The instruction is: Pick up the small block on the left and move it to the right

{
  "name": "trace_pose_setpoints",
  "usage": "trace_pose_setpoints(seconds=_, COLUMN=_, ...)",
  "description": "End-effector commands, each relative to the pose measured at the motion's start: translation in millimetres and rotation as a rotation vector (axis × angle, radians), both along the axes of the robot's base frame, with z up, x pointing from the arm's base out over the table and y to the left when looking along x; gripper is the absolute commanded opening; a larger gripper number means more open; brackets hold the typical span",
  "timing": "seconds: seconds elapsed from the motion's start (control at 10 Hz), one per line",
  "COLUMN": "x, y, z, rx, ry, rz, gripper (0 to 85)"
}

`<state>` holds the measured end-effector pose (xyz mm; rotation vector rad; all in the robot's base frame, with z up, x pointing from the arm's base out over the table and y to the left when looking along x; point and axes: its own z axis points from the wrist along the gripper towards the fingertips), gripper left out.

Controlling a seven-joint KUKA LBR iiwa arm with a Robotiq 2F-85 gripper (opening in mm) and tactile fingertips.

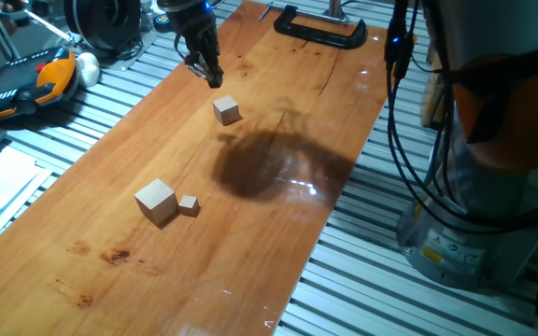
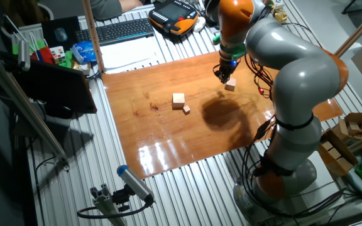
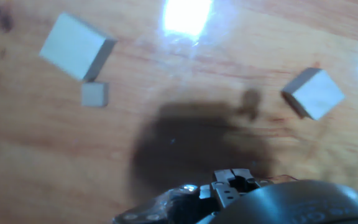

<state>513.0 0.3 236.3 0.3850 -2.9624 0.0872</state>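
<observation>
The small block [image 1: 226, 110] is a pale wooden cube that stands alone on the wooden table [image 1: 138, 140], resting on the board. It also shows in the other fixed view [image 2: 230, 85] and at the right of the hand view [image 3: 312, 93]. My gripper [image 1: 211, 75] hangs well above the table, just beyond the block and apart from it. Its fingers look closed together and hold nothing. It also shows in the other fixed view [image 2: 224, 75] and in the hand view [image 3: 232, 180].
A bigger pale cube [image 1: 156, 201] and a tiny cube [image 1: 188, 204] sit side by side further along the board. A black clamp [image 1: 320, 33] lies near the far edge. An orange pendant [image 1: 26, 79] lies off the board. The arm's base [image 1: 474, 205] stands beside it.
</observation>
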Motion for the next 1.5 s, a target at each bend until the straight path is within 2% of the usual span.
trace_pose_setpoints(seconds=0.0, x=0.0, y=0.1, z=-0.2, rx=-0.05, ry=-0.022, rz=-0.033, gripper=0.7)
trace_pose_setpoints(seconds=0.1, x=0.0, y=0.1, z=-0.2, rx=-0.018, ry=-0.018, rz=-0.046, gripper=0.7)
trace_pose_setpoints(seconds=0.3, x=0.9, y=-1.2, z=-0.5, rx=-0.04, ry=-0.051, rz=-0.041, gripper=0.7)
trace_pose_setpoints(seconds=0.4, x=9.0, y=-9.4, z=-2.9, rx=-0.042, ry=-0.056, rz=-0.034, gripper=2.0)
trace_pose_setpoints(seconds=0.5, x=20.5, y=-20.2, z=-3.7, rx=-0.029, ry=-0.054, rz=-0.026, gripper=9.7)
trace_pose_setpoints(seconds=0.6, x=33.5, y=-31.0, z=-3.4, rx=-0.009, ry=-0.035, rz=-0.041, gripper=18.7)
trace_pose_setpoints(seconds=0.8, x=59.6, y=-48.5, z=-2.9, rx=-0.052, ry=-0.034, rz=-0.036, gripper=37.3)
trace_pose_setpoints(seconds=0.9, x=68.9, y=-53.3, z=-3.9, rx=-0.05, ry=-0.032, rz=-0.067, gripper=45.7)
trace_pose_setpoints(seconds=1.0, x=74.3, y=-55.9, z=-7.1, rx=-0.058, ry=-0.039, rz=-0.089, gripper=55.7)
trace_pose_setpoints(seconds=1.1, x=77.0, y=-58.9, z=-13.0, rx=-0.058, ry=-0.066, rz=-0.094, gripper=63.3)
trace_pose_setpoints(seconds=1.3, x=82.4, y=-66.3, z=-27.1, rx=-0.05, ry=-0.094, rz=-0.106, gripper=72.7)
trace_pose_setpoints(seconds=1.4, x=84.2, y=-72.1, z=-35.2, rx=-0.042, ry=-0.097, rz=-0.114, gripper=75.7)
